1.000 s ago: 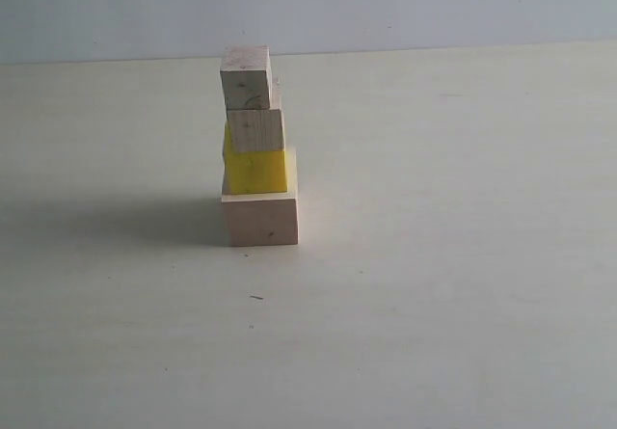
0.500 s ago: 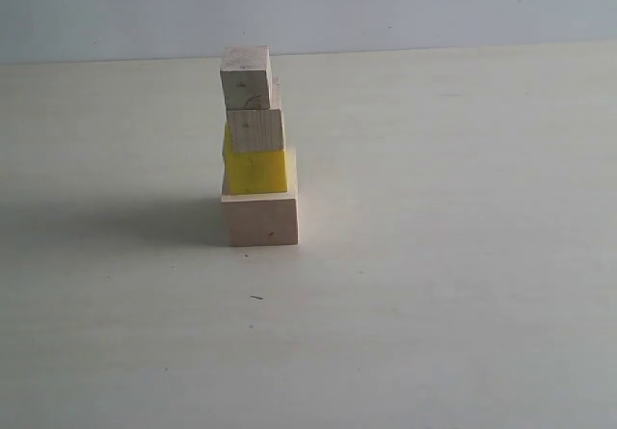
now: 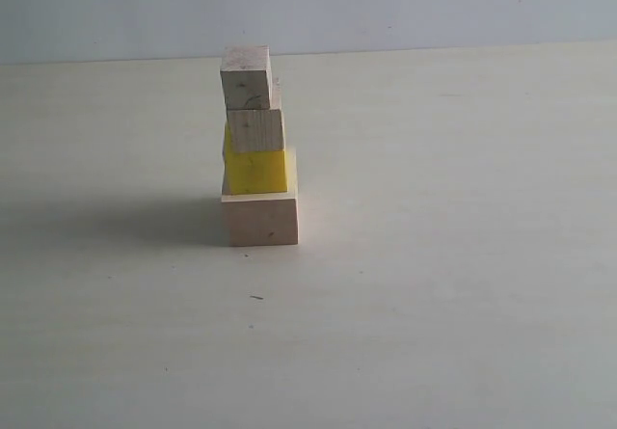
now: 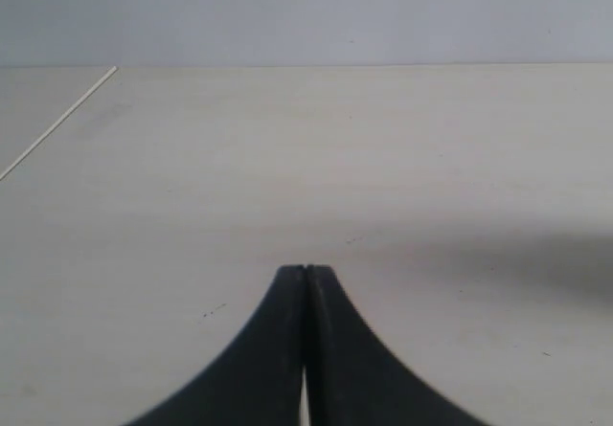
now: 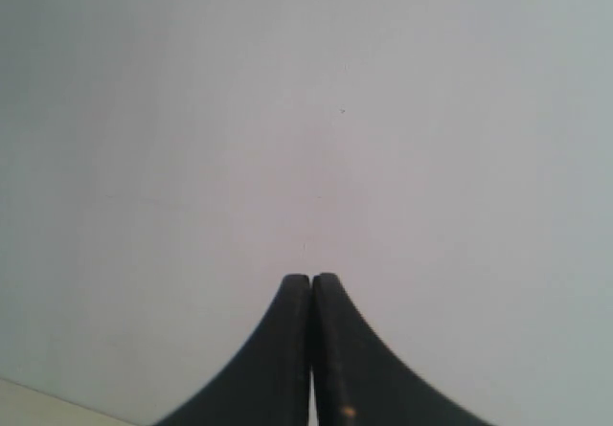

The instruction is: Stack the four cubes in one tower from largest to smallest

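Note:
In the exterior view the tower stands left of centre on the pale table (image 3: 434, 255). Its base is the large pale wood cube (image 3: 260, 215). The bright yellow cube (image 3: 256, 170) sits on it, then a small wood cube (image 3: 255, 129), then the top small wood cube (image 3: 246, 77), shifted slightly left. No gripper shows in that view. My left gripper (image 4: 305, 271) is shut on nothing, over bare table. The right gripper (image 5: 312, 279) is also shut and empty, facing a plain grey wall. Neither wrist view shows the cubes.
A grey wall (image 3: 386, 5) rises behind the table's far edge. The tower throws a shadow (image 3: 125, 219) to its left. The left wrist view shows a thin seam line (image 4: 57, 124) across the table and a soft shadow (image 4: 536, 268).

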